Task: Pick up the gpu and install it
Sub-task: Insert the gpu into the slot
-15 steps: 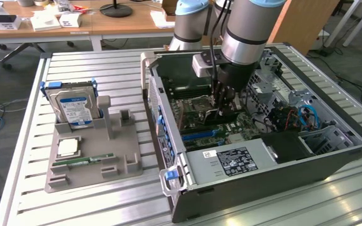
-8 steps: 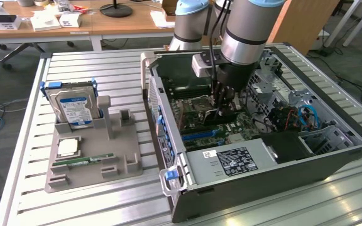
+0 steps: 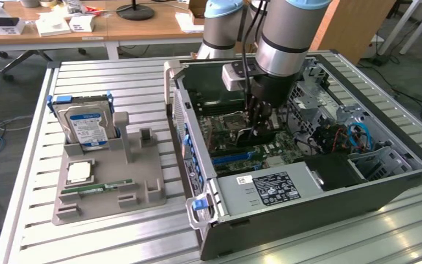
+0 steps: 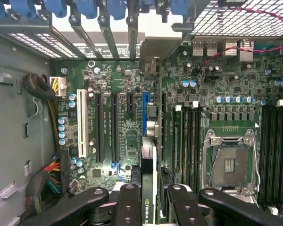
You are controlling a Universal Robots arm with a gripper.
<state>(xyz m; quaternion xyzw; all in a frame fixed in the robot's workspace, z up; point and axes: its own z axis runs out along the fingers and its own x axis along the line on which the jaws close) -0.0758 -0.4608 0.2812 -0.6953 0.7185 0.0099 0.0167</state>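
I am holding the gpu point(image 4: 147, 188) pinched on edge in the claw point(image 3: 259, 122), low inside the case point(image 3: 306, 220) at the exterior view's centre, upright and apparently in line with the blue slot point(image 4: 144, 113) so that its lower edge is facing the board point(image 4: 127, 141) squarely.

Arm point(image 3: 284, 38) upright, wrist point(image 3: 273, 88) pointing down, jaws clamped (partway closed)

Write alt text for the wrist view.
The gripper holds the gpu edge-on over the green motherboard, beside a blue expansion slot. An empty processor socket sits next to the memory slots, and bundled cables run along the case wall.
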